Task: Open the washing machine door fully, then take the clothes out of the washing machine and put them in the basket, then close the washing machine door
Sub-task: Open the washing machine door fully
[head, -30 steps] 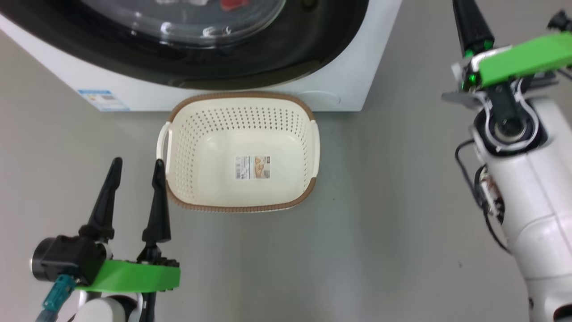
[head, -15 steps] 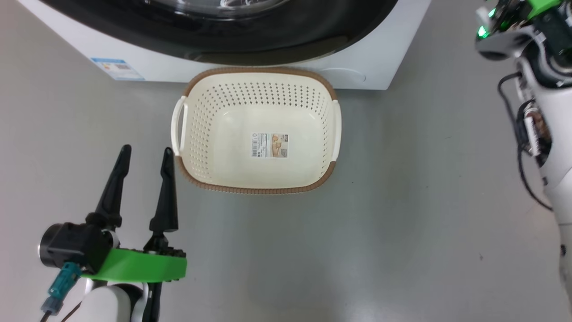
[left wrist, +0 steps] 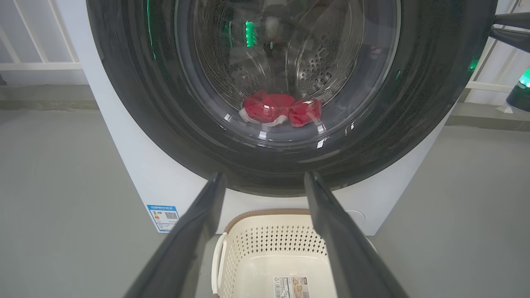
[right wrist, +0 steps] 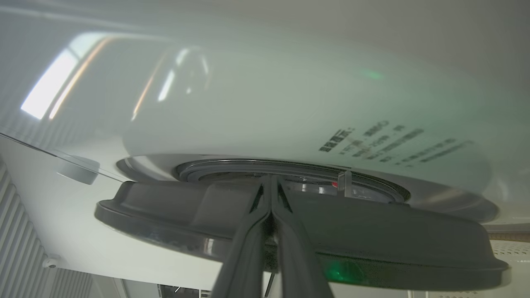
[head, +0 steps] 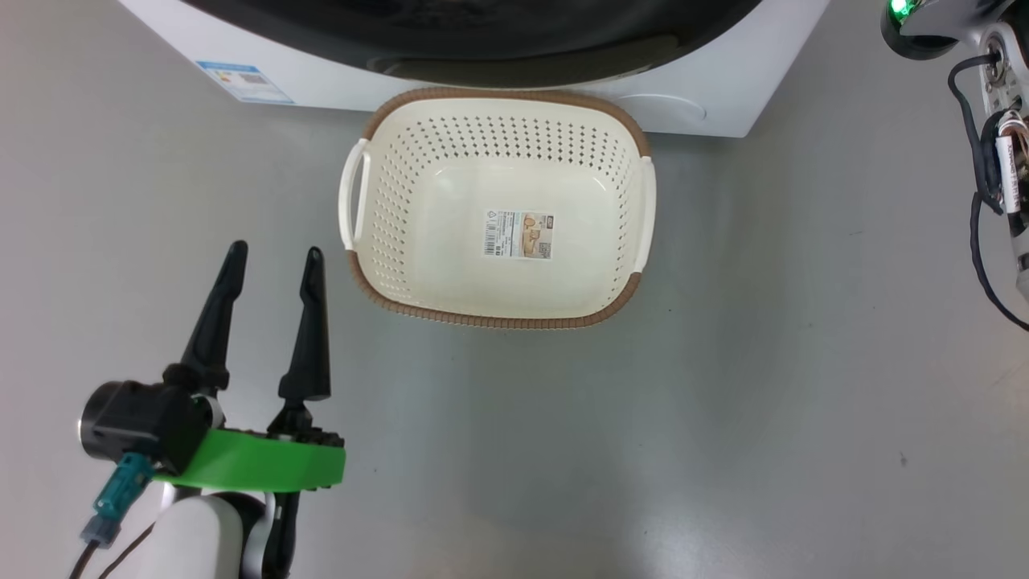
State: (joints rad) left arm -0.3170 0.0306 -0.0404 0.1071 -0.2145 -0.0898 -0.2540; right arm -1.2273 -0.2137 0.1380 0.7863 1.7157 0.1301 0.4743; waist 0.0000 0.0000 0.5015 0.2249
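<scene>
The clothes (left wrist: 281,109) lay at 6 o'clock behind the glass of the washing machine door (left wrist: 290,165). The basket (head: 494,322) sat empty on the floor (head: 723,402) at the washing machine's (left wrist: 136,174) 6 o'clock. The left gripper (head: 275,249), fingers apart, hung at the basket's 8 o'clock. The right gripper (right wrist: 271,182), fingers pressed together, pointed at the door's rim.

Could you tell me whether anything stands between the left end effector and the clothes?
Yes: the door is in the way. The clothes lie behind its glass, straight ahead of the open left end effector.
</scene>
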